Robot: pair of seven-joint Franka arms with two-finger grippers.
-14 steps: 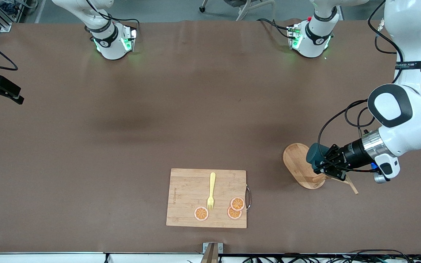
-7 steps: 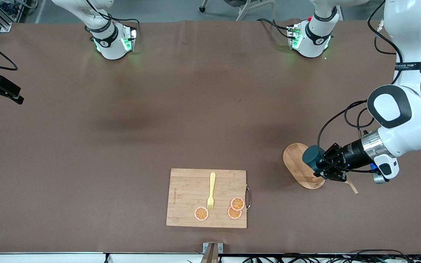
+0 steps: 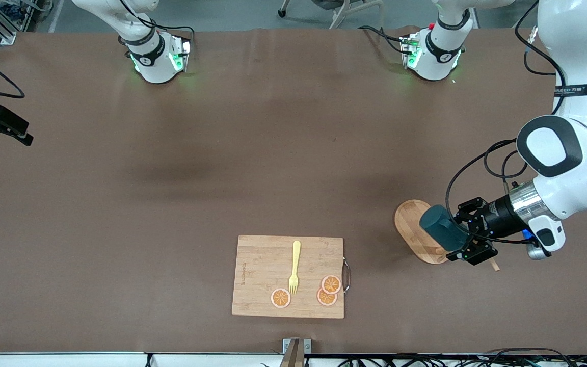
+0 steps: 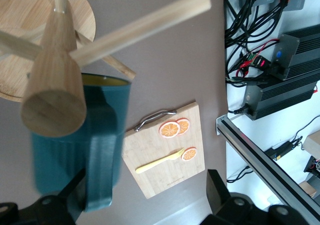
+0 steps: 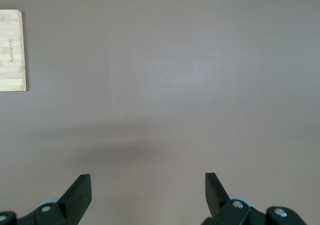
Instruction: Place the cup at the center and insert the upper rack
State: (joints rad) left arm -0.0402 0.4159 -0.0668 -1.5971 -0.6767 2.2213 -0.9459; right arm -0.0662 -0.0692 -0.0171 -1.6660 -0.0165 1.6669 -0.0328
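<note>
Brown table, cutting board (image 3: 288,276) near front edge, fork (image 3: 294,266) and orange slices on it. I see risk: cup (image 3: 442,233) hangs tilted on peg of upper rack (image 3: 415,230) toward left arm's end; jaws wide, any sideways nudge from left gripper (image 3: 465,235) could knock cup off peg or tip rack. Cup sits just in front of fingers, between them in left wrist view, ungripped. Right gripper (image 5: 148,191) open, waits over bare table.
</note>
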